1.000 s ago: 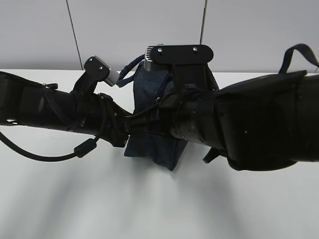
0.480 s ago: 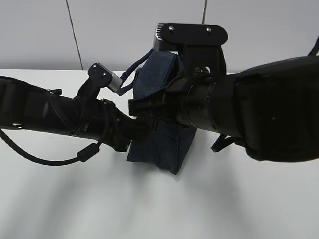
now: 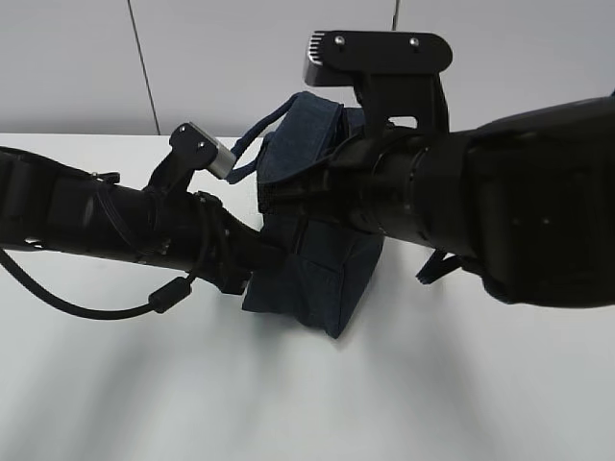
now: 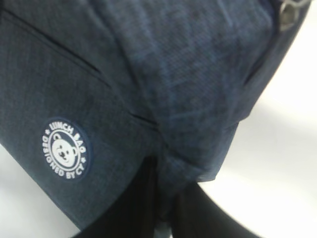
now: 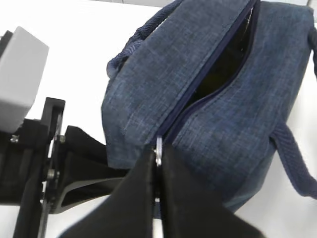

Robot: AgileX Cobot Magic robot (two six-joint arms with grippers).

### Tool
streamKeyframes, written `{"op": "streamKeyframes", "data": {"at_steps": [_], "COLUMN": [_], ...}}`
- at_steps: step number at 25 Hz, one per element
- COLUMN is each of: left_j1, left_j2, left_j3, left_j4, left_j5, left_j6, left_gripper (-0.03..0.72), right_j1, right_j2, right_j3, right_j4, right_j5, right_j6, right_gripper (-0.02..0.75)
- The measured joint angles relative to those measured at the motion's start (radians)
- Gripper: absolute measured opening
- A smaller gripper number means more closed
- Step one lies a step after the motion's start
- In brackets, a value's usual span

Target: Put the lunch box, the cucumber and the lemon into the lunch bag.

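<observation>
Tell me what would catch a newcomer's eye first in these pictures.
Two black arms meet at mid-table over a navy lunch bag, hiding much of it in the exterior view. In the right wrist view the right gripper is pinched on the zipper pull, the zipper above it gaping onto a dark interior. The left wrist view shows a round white bear logo on the fabric.

A round white-printed logo patch (image 4: 65,148) sits on the side of the dark navy boxy fabric lunch bag (image 4: 163,74), just up and left of the left gripper's dark fingers. Around a bear face it reads "LUNCH BAG" above and "DESIGNED BY CY" below.
</observation>
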Motion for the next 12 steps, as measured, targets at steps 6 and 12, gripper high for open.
{"op": "streamKeyframes", "data": {"at_steps": [6,12], "left_j1": [0.0,0.0], "left_j2": [0.0,0.0], "left_j3": [0.0,0.0], "left_j4": [0.0,0.0], "left_j5": [0.002,0.002], "left_j6": [0.0,0.0], "left_gripper": [0.007,0.007], "right_j1": [-0.002,-0.045], "right_j2": [0.0,0.015], "right_j3": [-0.027,-0.051], "right_j4": [-0.006,-0.004], "right_j5": [-0.05,-0.054], "right_j6": [-0.02,-0.026], "right_gripper": [0.0,0.0]}}
